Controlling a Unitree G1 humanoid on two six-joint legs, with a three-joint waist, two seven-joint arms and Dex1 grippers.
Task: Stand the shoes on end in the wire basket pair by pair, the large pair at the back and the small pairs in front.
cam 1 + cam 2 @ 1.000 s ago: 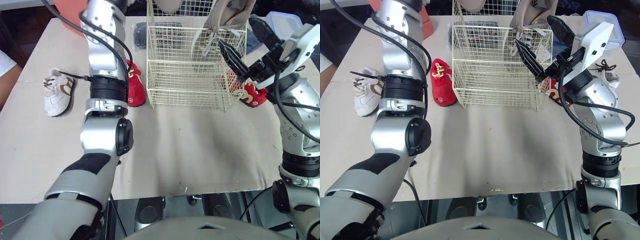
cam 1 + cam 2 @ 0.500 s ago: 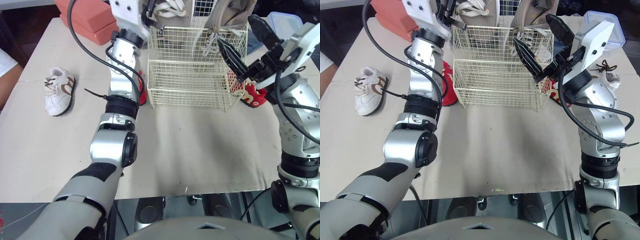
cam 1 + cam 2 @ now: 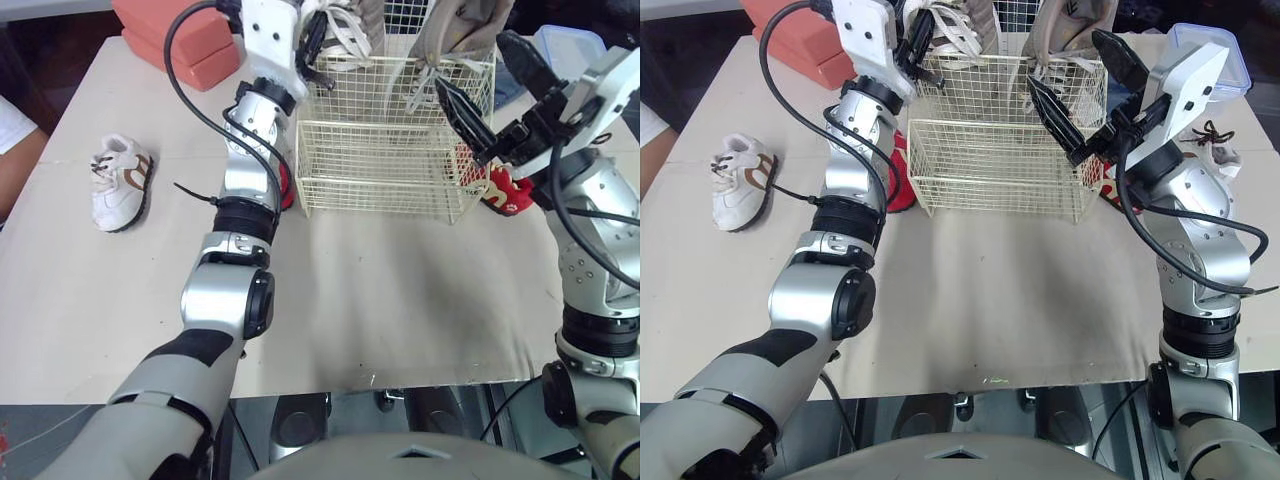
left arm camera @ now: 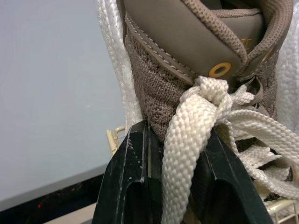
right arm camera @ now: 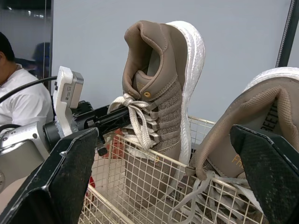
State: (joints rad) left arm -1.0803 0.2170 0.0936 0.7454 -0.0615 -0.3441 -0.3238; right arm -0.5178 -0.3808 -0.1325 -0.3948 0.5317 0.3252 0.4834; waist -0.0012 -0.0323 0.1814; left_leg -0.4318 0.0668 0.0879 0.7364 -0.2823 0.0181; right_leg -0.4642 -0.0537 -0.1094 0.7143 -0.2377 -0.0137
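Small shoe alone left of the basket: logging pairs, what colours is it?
Small shoe: white with brown stripes, best in the left eye view.

Left arm (image 3: 245, 190) reaches forward and up, elbow low, wrist turned inward at the top. Left end effector (image 4: 180, 140) clamped: black fingers (image 4: 135, 168) pinch the brown shoe (image 4: 187, 51) at tongue and lace. Right arm (image 3: 600, 230) bent at the elbow, forearm lifted and angled inward. Right end effector (image 3: 495, 85) spread wide, its two fingers well apart.
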